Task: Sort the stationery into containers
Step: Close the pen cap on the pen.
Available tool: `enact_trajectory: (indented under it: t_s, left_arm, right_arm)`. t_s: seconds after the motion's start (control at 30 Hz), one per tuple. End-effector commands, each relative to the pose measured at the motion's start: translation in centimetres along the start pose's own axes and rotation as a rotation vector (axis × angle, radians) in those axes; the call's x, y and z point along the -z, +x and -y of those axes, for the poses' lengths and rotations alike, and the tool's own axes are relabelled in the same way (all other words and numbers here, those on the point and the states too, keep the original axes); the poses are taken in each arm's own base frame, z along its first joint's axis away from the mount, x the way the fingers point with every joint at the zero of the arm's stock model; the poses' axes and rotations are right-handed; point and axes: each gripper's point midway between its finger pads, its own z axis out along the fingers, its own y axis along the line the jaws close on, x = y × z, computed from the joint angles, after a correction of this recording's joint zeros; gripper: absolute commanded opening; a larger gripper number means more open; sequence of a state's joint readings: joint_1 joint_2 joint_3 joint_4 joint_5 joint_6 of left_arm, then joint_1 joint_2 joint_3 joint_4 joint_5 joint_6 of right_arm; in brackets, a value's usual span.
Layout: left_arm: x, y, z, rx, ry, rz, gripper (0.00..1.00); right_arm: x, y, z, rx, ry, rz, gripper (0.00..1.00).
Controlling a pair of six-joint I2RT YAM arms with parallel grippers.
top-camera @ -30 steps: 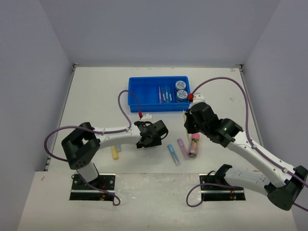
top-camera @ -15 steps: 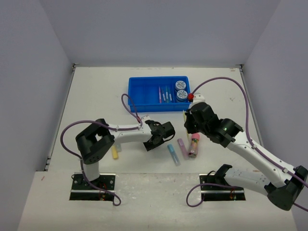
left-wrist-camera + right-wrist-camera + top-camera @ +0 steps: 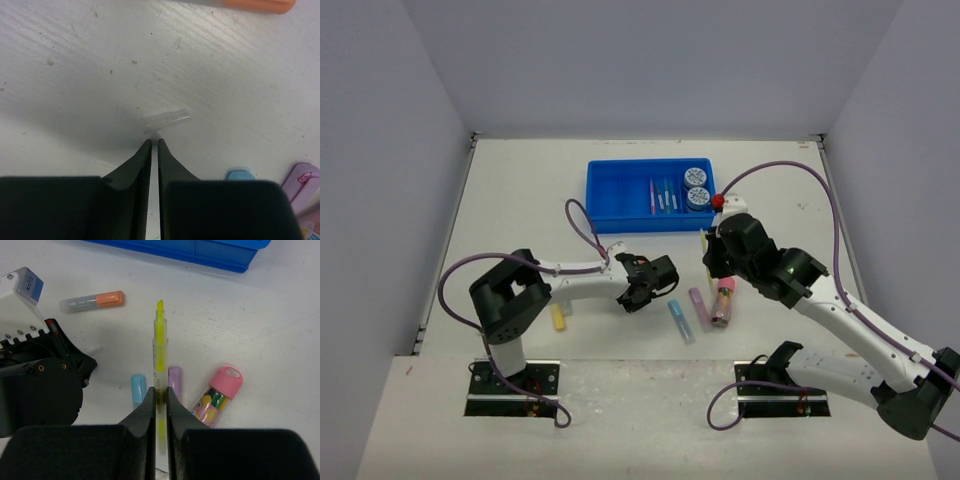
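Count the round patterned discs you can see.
2. Both sit at the right end of the blue tray: the far disc by its back wall, the near disc in front of it. Others may be hidden from view.

Soft, even white light from above leaves the pale table point(image 3: 520, 200) bright without glare in the top view, with only faint, diffuse shadows. In the left wrist view the left end effector point(image 3: 154, 142) throws a broad grey shadow on the table ahead, its black near parts blurred; in the right wrist view the yellow marker point(image 3: 159, 352) is sharp, while the right end effector point(image 3: 159, 391) close to the lens is soft and dark.
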State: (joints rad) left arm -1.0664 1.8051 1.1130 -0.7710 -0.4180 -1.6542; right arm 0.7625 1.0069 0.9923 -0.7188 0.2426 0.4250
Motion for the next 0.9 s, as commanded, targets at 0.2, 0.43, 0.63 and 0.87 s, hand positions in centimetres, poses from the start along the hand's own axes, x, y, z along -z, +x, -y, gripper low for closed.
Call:
enact_trajectory:
  t_s: [0.2,0.43,0.63,0.87]
  left_arm:
    - [-1.1,0.9,-0.7,-0.097,0.032,-0.028,0.15]
    - [2.5,-2.2,1.1,-0.320,0.180,0.112,0.21]
    - [5.8,-3.8,2.3,-0.539,0.355,0.175,0.38]
    - [5.7,-3.6,3.9,-0.785,0.422,0.195,0.45]
  right_arm:
    - [0.5,-1.1,-0.6,0.001,-0.041,0.053,0.00]
    - [0.6,-1.3,-0.6,0.000,-0.040,0.057,0.00]
    - [0.7,-1.4,-0.5,-0.002,-0.037,0.059,0.00]
    - [0.8,-1.4,-0.2,-0.003,-0.024,0.061,0.00]
